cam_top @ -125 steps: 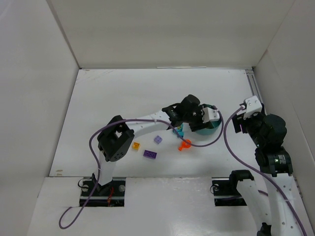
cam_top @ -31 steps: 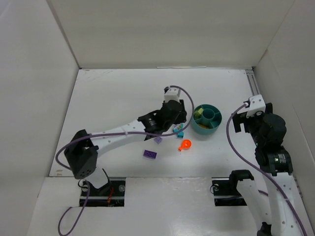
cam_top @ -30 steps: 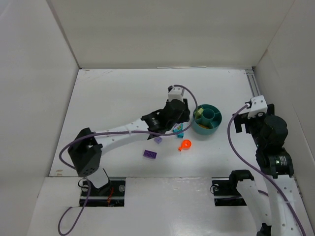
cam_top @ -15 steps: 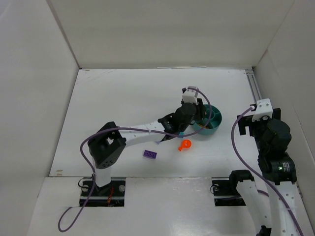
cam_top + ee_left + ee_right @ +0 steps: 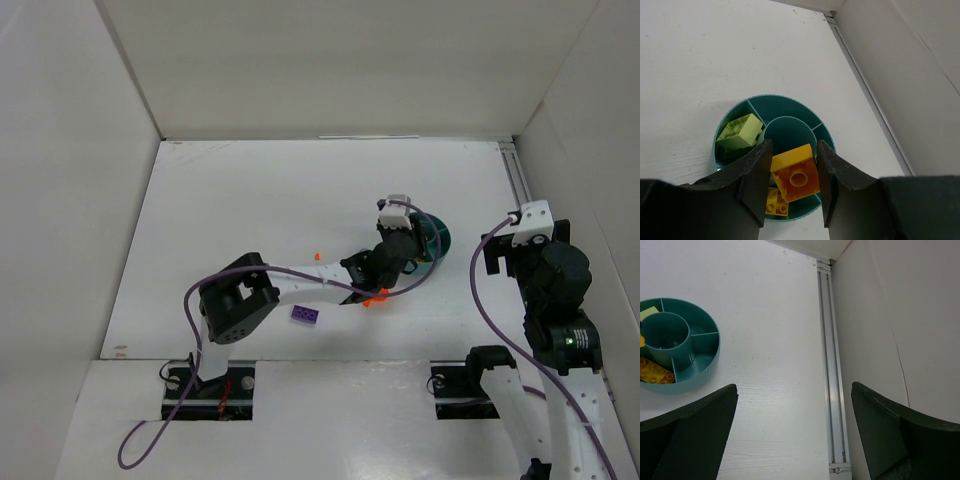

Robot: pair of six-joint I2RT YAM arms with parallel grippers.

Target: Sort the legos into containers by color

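Yellow square brick (image 5: pixel 796 172) gripped by left hand (image 5: pixel 792 162), above teal bowl (image 5: pixel 776 97) (curved dividers (image 5: pixel 754 109)); right hand (image 5: pixel 794 389) released

Left arm (image 5: pixel 300 285) stretched forward-right, left pincer (image 5: pixel 794 150) clamping yellow brick (image 5: pixel 796 172); right pincer (image 5: pixel 794 390) wide open.

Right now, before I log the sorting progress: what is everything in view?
bowl: one, teal, divided, on the table, right of centre
green brick: one, light green, in an outer bowl compartment
loose yellow brick: one, yellow, in another outer compartment
held brick: one, yellow-orange, over the bowl
purple brick: one, purple, on the table left of the bowl
red-orange piece: one, red-orange, partly hidden under the left arm
orange speck: one, orange, on the table, too small to identify
rail: one, grey, along the right wall
left hand: one, black, shut on the held brick
right hand: one, black, open, holding nothing
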